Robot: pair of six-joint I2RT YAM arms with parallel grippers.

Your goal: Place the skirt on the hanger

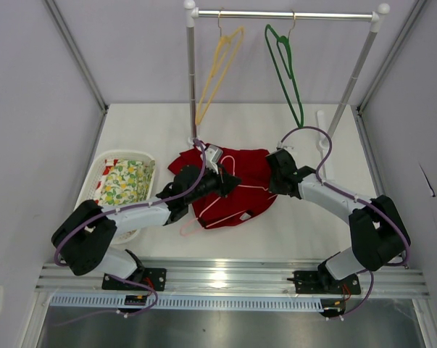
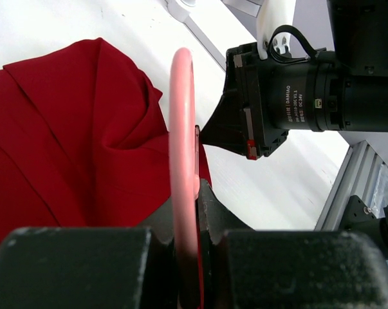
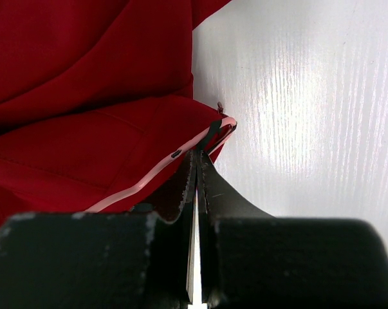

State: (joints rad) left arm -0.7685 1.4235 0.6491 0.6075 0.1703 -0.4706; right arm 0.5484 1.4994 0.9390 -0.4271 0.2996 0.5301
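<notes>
Top view: the red skirt (image 1: 240, 170) lies crumpled at the centre of the white table (image 1: 298, 232), between the two arms, and the pink hanger (image 2: 183, 129) lies on it. Left gripper (image 2: 197, 215): clenched on the hanger's wire, which runs up between its fingers. Right gripper (image 3: 197, 161): jaws pressed together, tips at the skirt's right edge beside a hanger corner; whether cloth is pinched cannot be told. At the left, a white basket (image 1: 120, 152) holds floral cloth (image 1: 127, 181)
</notes>
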